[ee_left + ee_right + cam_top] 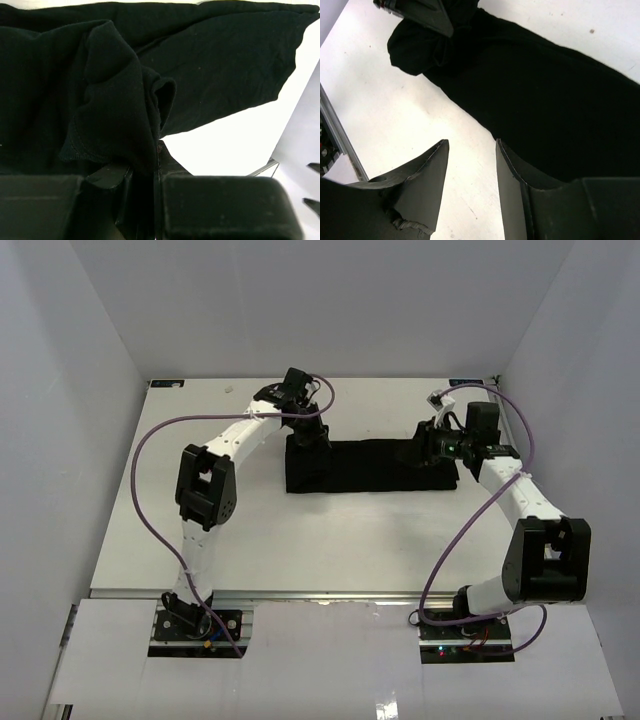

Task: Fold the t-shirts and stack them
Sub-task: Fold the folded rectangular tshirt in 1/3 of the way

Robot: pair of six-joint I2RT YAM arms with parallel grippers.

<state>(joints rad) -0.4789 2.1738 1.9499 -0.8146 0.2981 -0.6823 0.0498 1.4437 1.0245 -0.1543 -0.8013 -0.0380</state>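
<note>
Mid-fold, black t-shirt (370,468) lies in a strip at centre frame; left gripper (308,437) pinches its left end, right gripper (471,144) hangs open at its right end, likely needing to grasp there next.

The black t-shirt (370,468) lies as a long, narrow band across the far half of the white table (300,540), its long side running left to right. My left gripper (308,435) holds cloth up above the band's left end, with my arm bent in from the near left. My right gripper (428,448) sits over the cloth at the right end, reaching in from the near right. My left jaws are closed on the cloth; my right jaws are part open. Purple cables (134,485) loop wide off both arms. White walls (300,310) close the table in on three sides.
</note>
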